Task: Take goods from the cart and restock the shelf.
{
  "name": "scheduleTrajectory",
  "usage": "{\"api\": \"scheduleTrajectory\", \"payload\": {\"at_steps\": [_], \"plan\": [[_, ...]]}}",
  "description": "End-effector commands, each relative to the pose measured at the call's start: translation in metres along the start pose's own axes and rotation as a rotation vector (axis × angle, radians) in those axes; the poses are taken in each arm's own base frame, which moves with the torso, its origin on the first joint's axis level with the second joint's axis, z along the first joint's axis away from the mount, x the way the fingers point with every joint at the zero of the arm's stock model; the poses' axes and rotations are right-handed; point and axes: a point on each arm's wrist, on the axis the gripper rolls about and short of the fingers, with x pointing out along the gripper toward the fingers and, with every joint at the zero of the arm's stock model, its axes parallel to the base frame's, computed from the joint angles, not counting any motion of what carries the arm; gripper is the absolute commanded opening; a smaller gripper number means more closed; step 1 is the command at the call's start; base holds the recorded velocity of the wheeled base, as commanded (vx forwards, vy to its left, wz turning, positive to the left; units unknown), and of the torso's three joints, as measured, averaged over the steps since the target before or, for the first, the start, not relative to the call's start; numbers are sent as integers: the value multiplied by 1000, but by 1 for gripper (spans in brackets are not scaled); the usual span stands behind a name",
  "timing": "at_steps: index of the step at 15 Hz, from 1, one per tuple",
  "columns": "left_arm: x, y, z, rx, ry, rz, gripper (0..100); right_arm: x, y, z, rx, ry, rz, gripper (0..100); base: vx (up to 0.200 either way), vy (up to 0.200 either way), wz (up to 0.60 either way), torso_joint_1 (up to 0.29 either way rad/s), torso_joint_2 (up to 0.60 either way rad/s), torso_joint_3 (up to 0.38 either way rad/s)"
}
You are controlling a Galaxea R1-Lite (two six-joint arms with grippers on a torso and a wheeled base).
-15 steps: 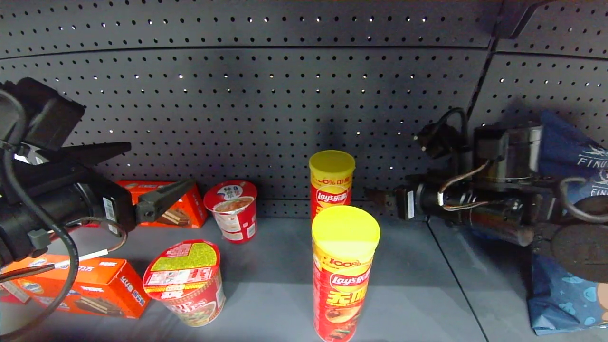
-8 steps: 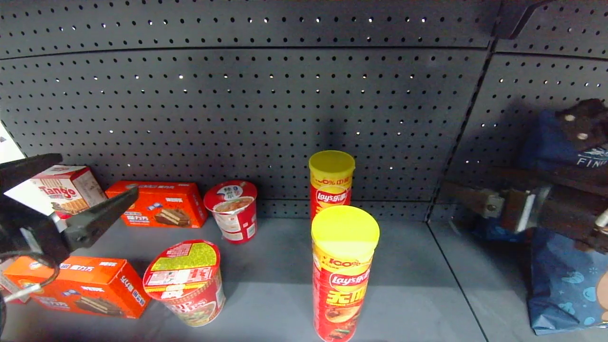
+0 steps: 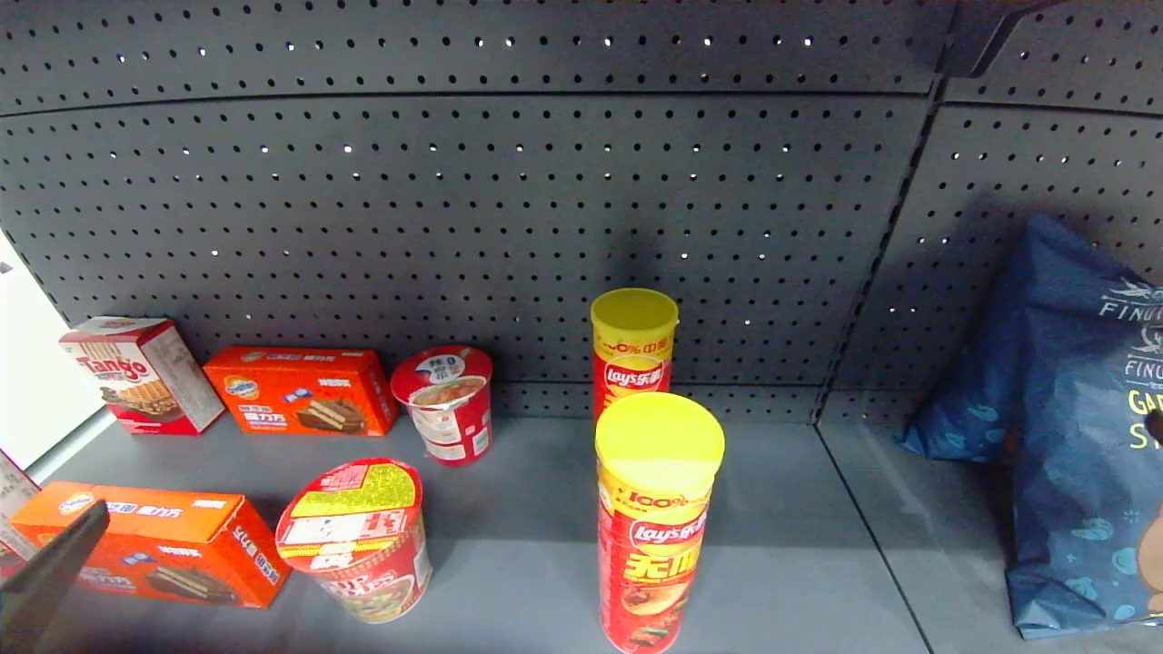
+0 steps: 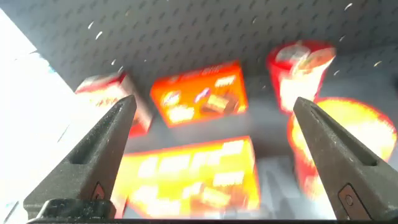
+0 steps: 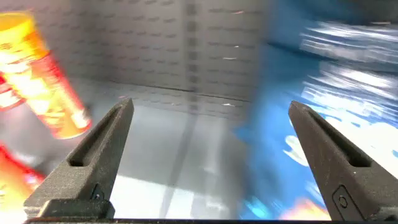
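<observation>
My left gripper (image 4: 214, 104) is open and holds nothing; it hangs in front of the shelf's left end. One of its fingers (image 3: 50, 568) shows at the lower left of the head view, by the front orange box (image 3: 164, 540). My right gripper (image 5: 211, 107) is also open and holds nothing, facing the shelf floor (image 5: 180, 155) between a chips can (image 5: 43, 81) and the blue bag (image 5: 336, 74). On the shelf stand two yellow-lidded chips cans, one in front (image 3: 659, 518) and one behind (image 3: 633, 350).
Two cup noodles stand left of the cans, front (image 3: 354, 540) and back (image 3: 445, 400). A second orange box (image 3: 300, 389) and a Tango box (image 3: 141, 372) sit against the pegboard. The blue bag (image 3: 1081, 427) leans at the right. Bare shelf floor (image 3: 790, 527) lies between cans and bag.
Both arms have drawn back out of the shelf: the left toward the lower left corner, the right off past the right edge. The goods have not moved.
</observation>
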Motion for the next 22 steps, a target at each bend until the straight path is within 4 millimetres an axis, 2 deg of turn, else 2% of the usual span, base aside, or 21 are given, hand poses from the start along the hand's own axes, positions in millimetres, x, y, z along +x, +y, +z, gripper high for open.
{"api": "scheduleTrajectory", "payload": {"at_steps": [1,3,6,9,11,12,13,14,15,17,19,22], "plan": [[-38,2,-24,-9,-27,70,100,-45,-11,-29,2,-25,-144,100,0,0,0,0,0,0],[-61,1,-41,-4,13,85,100,-64,-13,-47,-9,12,-263,100,0,0,0,0,0,0],[-79,0,-61,-1,32,110,100,-80,-13,-59,-10,-9,-312,100,0,0,0,0,0,0],[-77,-2,-71,-57,50,137,100,-92,-11,-76,-16,-15,-375,100,0,0,0,0,0,0],[-72,-7,-86,-95,80,129,100,-101,-9,-98,-18,-5,-401,100,0,0,0,0,0,0],[-70,-9,-91,-96,76,123,100,-100,-9,-102,-16,6,-399,100,0,0,0,0,0,0],[-65,-14,-105,-97,72,88,100,-99,-8,-105,-18,17,-349,100,0,0,0,0,0,0],[-65,-15,-105,-104,65,69,100,-98,-7,-106,-20,21,-296,100,0,0,0,0,0,0],[-65,-17,-106,-105,66,-9,100,-94,-5,-116,-59,56,-188,100,0,0,0,0,0,0],[-65,-19,-106,-136,48,-130,100,-89,-5,-135,-82,93,-167,100,0,0,0,0,0,0],[-66,-22,-112,-191,113,-192,100,-88,-4,-135,-72,72,-133,100,0,0,0,0,0,0],[-66,-22,-111,-201,95,-195,100,-88,-4,-135,-55,67,-127,100,0,0,0,0,0,0]]}}
